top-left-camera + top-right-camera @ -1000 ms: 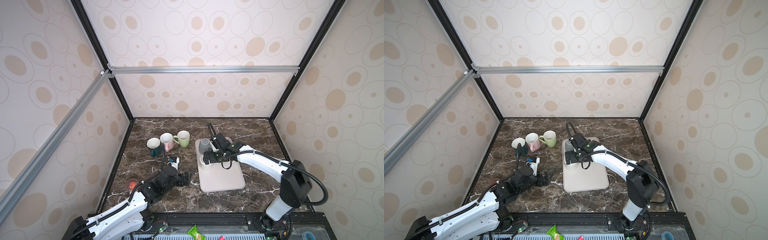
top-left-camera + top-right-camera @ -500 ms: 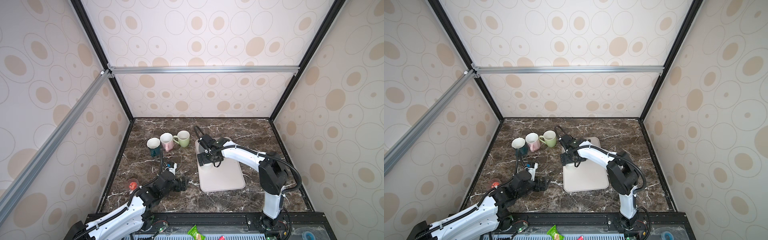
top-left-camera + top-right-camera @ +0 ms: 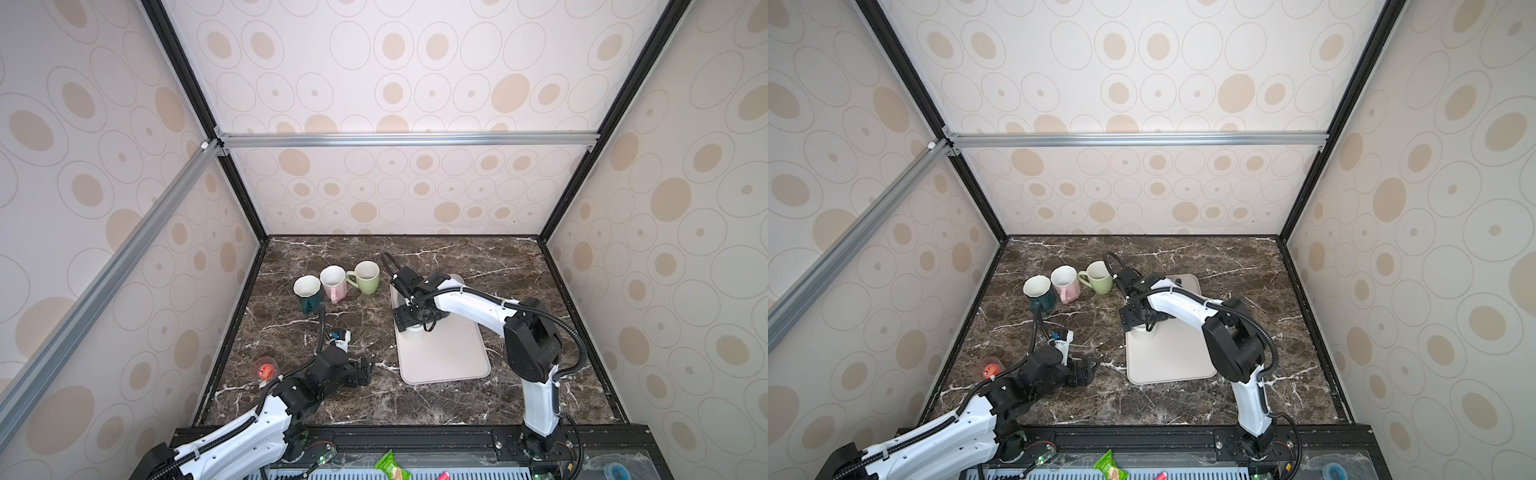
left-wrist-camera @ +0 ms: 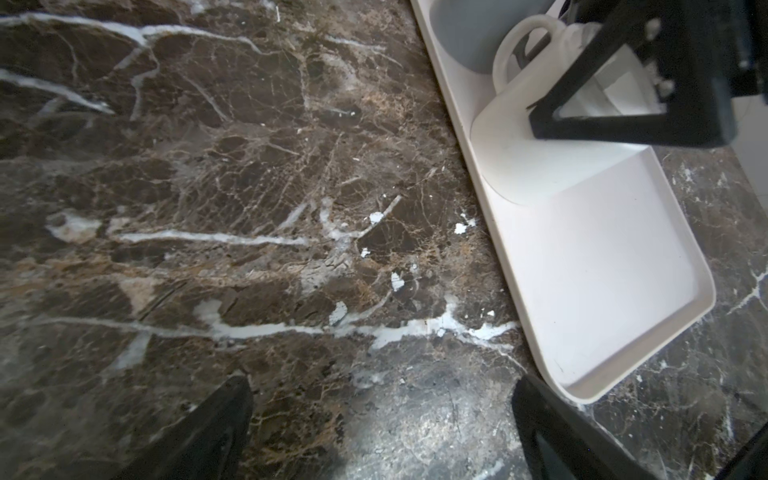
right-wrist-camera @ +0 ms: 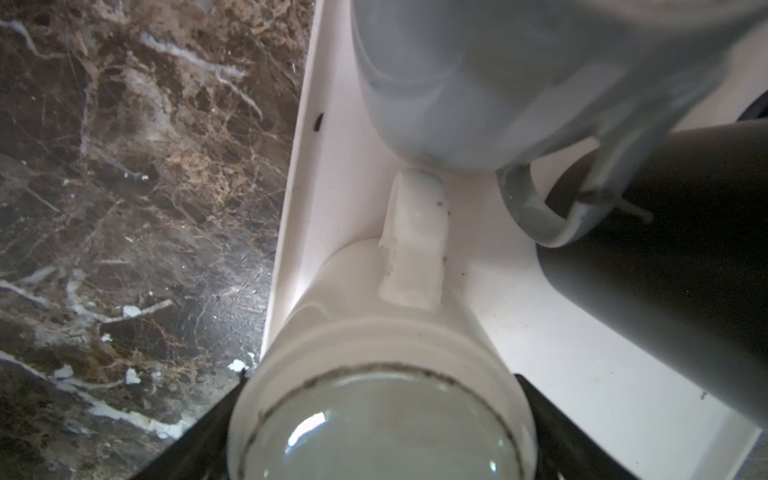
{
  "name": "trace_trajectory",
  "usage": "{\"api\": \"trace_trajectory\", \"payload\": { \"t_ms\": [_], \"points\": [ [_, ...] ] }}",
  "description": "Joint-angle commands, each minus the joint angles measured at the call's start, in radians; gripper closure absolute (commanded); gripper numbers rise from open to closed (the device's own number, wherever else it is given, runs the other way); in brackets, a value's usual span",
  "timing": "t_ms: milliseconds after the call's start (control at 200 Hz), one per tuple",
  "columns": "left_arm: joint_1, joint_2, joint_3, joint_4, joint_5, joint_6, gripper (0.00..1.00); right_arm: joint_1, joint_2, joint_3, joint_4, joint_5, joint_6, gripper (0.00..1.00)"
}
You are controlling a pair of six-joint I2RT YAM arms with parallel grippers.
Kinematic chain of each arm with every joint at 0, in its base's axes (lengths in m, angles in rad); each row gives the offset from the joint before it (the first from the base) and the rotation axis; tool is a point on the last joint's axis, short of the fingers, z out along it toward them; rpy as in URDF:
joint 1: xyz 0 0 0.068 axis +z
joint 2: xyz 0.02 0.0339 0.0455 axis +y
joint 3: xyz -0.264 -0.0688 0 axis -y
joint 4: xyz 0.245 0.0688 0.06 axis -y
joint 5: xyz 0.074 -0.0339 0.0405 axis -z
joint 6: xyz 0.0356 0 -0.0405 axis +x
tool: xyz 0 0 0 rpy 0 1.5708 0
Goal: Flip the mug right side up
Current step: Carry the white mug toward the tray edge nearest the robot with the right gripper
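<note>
While inverted on the tray (image 3: pixel 449 357), the white mug (image 5: pixel 374 340) is straddled by the right claw (image 5: pixel 376 419), grip undeterminable; the left claw (image 4: pixel 382 386) is spread wide.

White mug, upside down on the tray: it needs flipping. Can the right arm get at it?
Likely yes: the right gripper straddles the white mug, open fingers either side of its upturned base.

My hand (image 5: pixel 374 432) straddles an upside-down white mug (image 5: pixel 374 332) on the white tray (image 5: pixel 307 166), black fingers (image 5: pixel 195 440) close on either side. Beyond it are a grey mug (image 5: pixel 457 83) and a black cylinder (image 5: pixel 665 270), with the marble table (image 5: pixel 124 166) alongside.
</note>
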Motion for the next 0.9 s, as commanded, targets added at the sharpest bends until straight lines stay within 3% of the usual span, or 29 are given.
{"api": "trace_trajectory", "payload": {
  "t_ms": [0, 280, 410, 590, 735, 895],
  "points": [
    [0.010, 0.011, 0.004, 0.017, -0.028, -0.007, 0.02, 0.030, -0.057, -0.049, -0.041, 0.004, -0.086, 0.09],
    [0.010, 0.025, 0.022, 0.013, -0.032, 0.007, 0.02, 0.046, -0.180, -0.218, 0.004, -0.027, -0.203, 0.10],
    [0.009, 0.032, 0.031, 0.021, -0.022, 0.011, 0.02, 0.049, -0.273, -0.335, 0.061, -0.096, -0.240, 0.10],
    [0.009, 0.083, 0.069, 0.042, -0.034, 0.059, 0.02, 0.048, -0.412, -0.449, 0.116, -0.126, -0.259, 0.00],
    [0.010, 0.170, 0.151, 0.056, -0.073, 0.109, 0.02, 0.048, -0.569, -0.540, 0.184, -0.145, -0.202, 0.00],
    [0.011, 0.337, 0.276, 0.143, 0.035, 0.144, 0.02, 0.049, -0.706, -0.604, 0.185, -0.123, -0.081, 0.00]
  ]
}}
